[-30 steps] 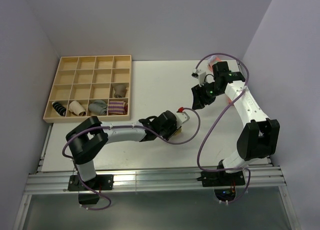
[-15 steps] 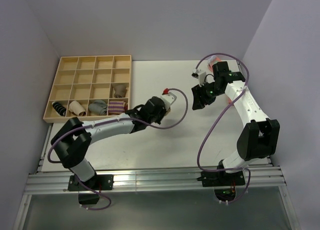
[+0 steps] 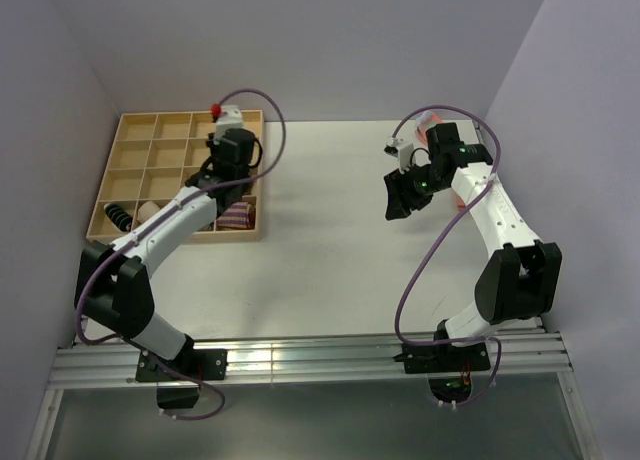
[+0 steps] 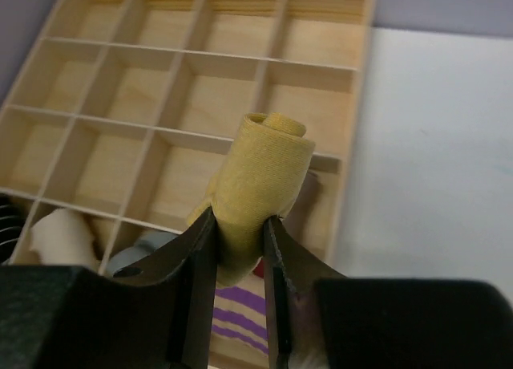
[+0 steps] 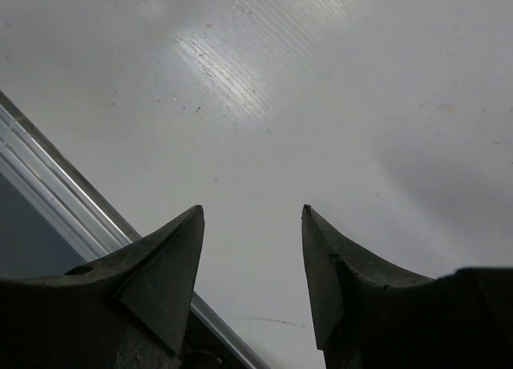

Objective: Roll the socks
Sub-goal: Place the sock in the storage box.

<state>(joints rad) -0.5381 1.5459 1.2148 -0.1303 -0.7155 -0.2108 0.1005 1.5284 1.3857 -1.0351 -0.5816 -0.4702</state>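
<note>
Left gripper point(image 4: 238, 222), clamped on the rolled socks point(image 4: 263, 172), has swung from frame centre to over the tray point(image 4: 216, 96) at upper left; right gripper point(image 5: 252, 216) unmoved at upper right, jaws apart.
</note>
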